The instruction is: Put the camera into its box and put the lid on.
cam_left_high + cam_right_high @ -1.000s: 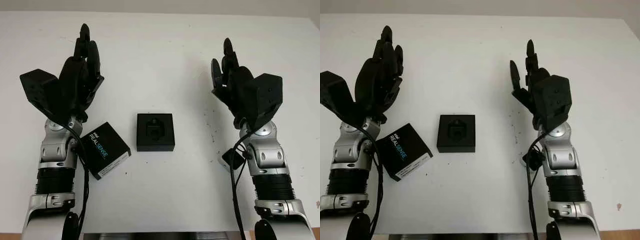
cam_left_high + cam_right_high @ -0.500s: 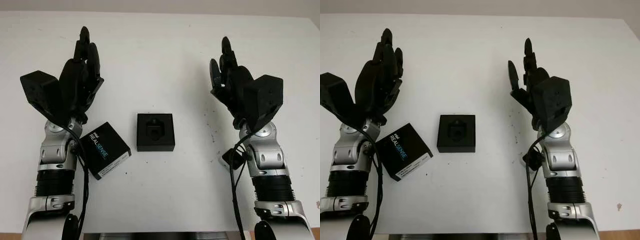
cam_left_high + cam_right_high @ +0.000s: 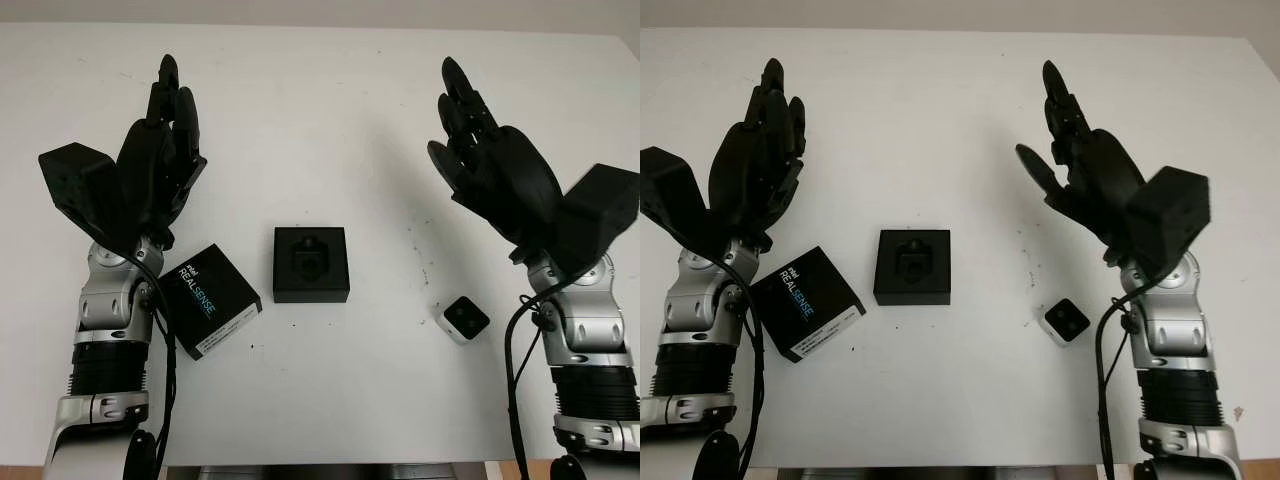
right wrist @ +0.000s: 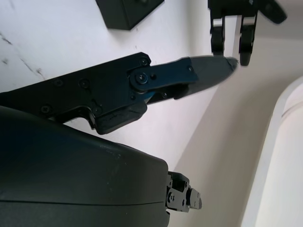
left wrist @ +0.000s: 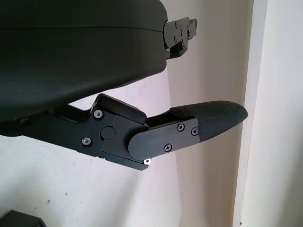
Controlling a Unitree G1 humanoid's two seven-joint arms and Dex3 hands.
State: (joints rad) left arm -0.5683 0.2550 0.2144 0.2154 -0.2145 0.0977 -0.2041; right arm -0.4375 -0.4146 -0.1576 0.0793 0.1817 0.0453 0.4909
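Lab/test bench: bare white table (image 3: 320,90), plain wall.

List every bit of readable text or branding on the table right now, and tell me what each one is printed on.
"REALSENSE" in white and blue letters, on the top of the black lid.
A small word beside it on the lid, too small to read.
A white label on the lid's side edge, too small to read.
No readable text on the open box, the camera, or either hand.

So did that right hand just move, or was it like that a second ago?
Yes. The right hand has swung away from the open box, toward the table's right edge, uncovering the small camera its wrist had hidden.
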